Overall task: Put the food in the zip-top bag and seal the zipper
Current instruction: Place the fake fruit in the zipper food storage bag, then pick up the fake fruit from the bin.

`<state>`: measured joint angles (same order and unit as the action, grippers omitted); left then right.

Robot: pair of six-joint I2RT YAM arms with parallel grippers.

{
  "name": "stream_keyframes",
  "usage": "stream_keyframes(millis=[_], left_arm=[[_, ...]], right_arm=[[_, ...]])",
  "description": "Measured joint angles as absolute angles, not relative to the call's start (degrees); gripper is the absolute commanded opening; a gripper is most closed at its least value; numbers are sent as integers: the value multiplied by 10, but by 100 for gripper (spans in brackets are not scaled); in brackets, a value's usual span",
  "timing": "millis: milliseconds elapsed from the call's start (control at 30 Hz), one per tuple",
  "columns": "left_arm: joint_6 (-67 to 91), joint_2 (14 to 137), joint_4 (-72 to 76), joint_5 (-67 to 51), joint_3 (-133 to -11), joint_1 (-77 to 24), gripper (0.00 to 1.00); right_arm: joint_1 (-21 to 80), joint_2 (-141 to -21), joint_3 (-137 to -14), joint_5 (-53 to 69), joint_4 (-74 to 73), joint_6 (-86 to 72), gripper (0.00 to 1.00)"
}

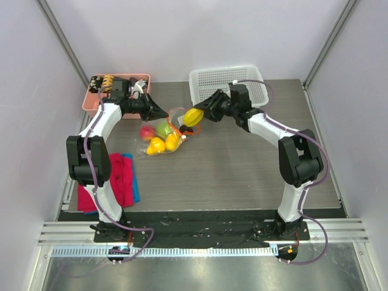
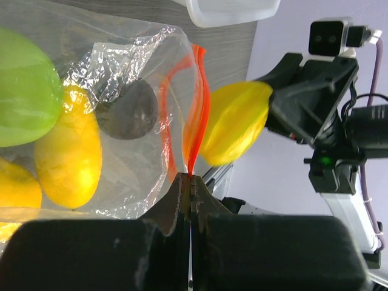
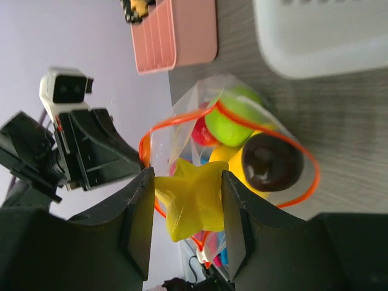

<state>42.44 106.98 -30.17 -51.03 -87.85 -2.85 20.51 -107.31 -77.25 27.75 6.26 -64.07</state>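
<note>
Grey wood-grain table (image 1: pixel 242 176) carries a red cloth (image 1: pixel 121 179) nearest the bases. Mid-table lies the bag (image 1: pixel 159 138), already holding a green apple (image 3: pixel 233 115), lemon (image 2: pixel 66 145) and plum (image 3: pixel 270 160). The left gripper (image 1: pixel 162 113) pinches the zipper (image 2: pixel 197 115). The right gripper (image 1: pixel 199 115) clasps a yellow fruit (image 1: pixel 193 116) at the open mouth. Dropping it in and sealing seem left. Beyond stand a white basket (image 1: pixel 227 82) and a pink bin (image 1: pixel 118 91).
</note>
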Motion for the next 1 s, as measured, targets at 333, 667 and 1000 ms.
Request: stream_keyframes(millis=[333,667,1000], left_arm=[[431,1065,-299,-511,-879,-28,0],[431,1062,-298,-514,-879,-29,0],[433,1062,-298,-517,-879,-28,0]], right_arm=[[303,-1131,-845,254,16,-639,77],[234,-1131,-845,283,-42,-611,86],[95,-1184,-1025,257,-107,-382,83]])
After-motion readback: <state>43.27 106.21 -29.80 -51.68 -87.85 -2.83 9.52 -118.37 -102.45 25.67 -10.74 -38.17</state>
